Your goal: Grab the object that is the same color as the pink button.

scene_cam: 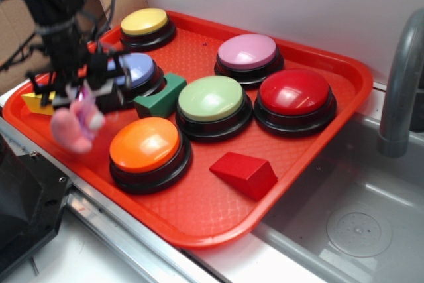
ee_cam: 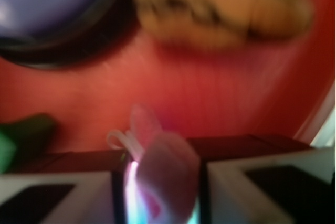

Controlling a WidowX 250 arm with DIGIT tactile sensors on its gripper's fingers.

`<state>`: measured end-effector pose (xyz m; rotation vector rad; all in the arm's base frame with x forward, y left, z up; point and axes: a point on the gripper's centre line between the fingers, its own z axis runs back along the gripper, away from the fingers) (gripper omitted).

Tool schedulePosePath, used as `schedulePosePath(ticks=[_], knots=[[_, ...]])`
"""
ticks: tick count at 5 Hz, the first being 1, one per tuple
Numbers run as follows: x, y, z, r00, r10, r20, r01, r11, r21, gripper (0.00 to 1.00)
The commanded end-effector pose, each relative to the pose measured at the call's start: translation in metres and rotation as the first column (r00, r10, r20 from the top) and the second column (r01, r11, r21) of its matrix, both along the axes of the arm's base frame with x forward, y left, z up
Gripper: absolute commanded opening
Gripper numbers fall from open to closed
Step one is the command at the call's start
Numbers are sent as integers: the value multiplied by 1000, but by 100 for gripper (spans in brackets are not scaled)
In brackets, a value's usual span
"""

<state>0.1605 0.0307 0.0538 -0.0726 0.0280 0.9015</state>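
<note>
1. In the exterior view, we see the gripper [scene_cam: 81,97] clamped on the pink plush toy [scene_cam: 76,126], which hangs blurred above the left edge of the red tray [scene_cam: 199,213], beside the orange button [scene_cam: 145,144]. The pink button [scene_cam: 247,52] sits at the tray's far side, well apart from the toy, behind the green button [scene_cam: 211,98] and the red button [scene_cam: 294,91]. The lavender-blue button [scene_cam: 138,69] is just behind the gripper.

2. In the wrist view, we see the toy [ee_cam: 165,174] pinched between the two fingers [ee_cam: 63,195], its white string [ee_cam: 122,141] looping out. A striped orange plush [ee_cam: 210,9] lies blurred farther off on the tray.
</note>
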Motion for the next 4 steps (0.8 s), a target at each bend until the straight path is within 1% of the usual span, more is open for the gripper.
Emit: schedulePosePath(ticks=[1, 2, 3, 4], knots=[[41, 8, 78, 940, -340, 12, 338, 939, 61, 0], [49, 5, 91, 915, -404, 19, 401, 912, 83, 0], [61, 2, 109, 866, -498, 46, 488, 861, 143, 0], [61, 7, 108, 878, -479, -8, 475, 868, 142, 0]])
